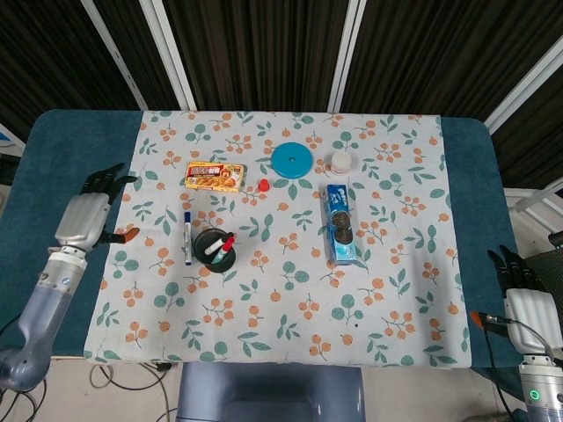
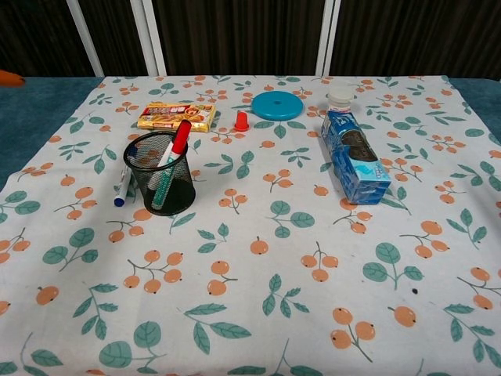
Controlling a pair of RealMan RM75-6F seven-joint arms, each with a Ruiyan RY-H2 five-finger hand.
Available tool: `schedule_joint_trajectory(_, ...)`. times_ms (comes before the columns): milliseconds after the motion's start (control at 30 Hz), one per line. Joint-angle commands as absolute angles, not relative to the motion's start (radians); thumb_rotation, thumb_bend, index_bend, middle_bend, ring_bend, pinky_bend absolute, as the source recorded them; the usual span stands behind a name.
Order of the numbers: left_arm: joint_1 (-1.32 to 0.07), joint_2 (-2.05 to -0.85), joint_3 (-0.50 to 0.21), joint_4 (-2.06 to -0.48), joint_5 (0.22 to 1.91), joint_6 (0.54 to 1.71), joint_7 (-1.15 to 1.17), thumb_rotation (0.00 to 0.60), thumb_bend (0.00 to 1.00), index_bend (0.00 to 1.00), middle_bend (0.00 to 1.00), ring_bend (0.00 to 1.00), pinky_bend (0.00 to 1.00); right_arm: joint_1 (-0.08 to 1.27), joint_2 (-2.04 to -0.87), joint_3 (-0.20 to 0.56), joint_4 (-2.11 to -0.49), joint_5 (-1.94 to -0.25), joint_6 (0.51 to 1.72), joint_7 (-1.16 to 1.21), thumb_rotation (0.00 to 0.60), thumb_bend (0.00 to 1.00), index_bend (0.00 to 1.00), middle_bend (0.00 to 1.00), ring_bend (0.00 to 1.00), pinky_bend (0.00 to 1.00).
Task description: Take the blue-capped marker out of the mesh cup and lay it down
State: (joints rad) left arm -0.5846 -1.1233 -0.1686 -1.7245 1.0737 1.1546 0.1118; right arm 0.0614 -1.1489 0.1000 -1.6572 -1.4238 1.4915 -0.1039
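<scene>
The blue-capped marker [image 1: 187,237] lies flat on the flowered cloth just left of the black mesh cup [image 1: 214,249], with its blue cap [image 2: 118,201] toward the back. A red-capped marker [image 2: 178,141] still stands in the mesh cup [image 2: 160,184]. My left hand [image 1: 88,211] hovers over the teal table left of the cloth, well apart from the marker, fingers spread and holding nothing. In the chest view only an orange fingertip [image 2: 8,77] of it shows at the left edge. My right hand [image 1: 519,286] stays low at the right, off the table, fingers straight and empty.
At the back of the cloth lie a yellow snack box [image 1: 215,176], a small red cap [image 1: 263,185], a blue round lid [image 1: 291,160] and a white jar [image 1: 340,160]. A blue cookie pack [image 1: 341,224] lies right of centre.
</scene>
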Motion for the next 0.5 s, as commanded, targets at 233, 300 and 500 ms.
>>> schedule_joint_trajectory(233,-0.302,-1.140,0.041,-1.711,1.378,1.498,0.081,0.600,0.18,0.17,0.00,0.00,0.00,0.063,-1.151,0.099,-1.655,-1.428,1.492,-0.110,0.600,0.12,0.10,0.01,0.06,0.17)
schedule_joint_trajectory(300,-0.273,-1.142,0.064,-1.698,1.412,1.514,0.046,0.600,0.18,0.17,0.00,0.00,0.00,0.063,-1.151,0.098,-1.655,-1.428,1.490,-0.110,0.600,0.12,0.10,0.01,0.06,0.17)
schedule_joint_trajectory(500,-0.222,-1.136,0.088,-1.670,1.471,1.537,-0.025,0.600,0.18,0.17,0.00,0.00,0.00,0.063,-1.151,0.098,-1.652,-1.432,1.492,-0.108,0.600,0.12,0.10,0.01,0.06,0.17)
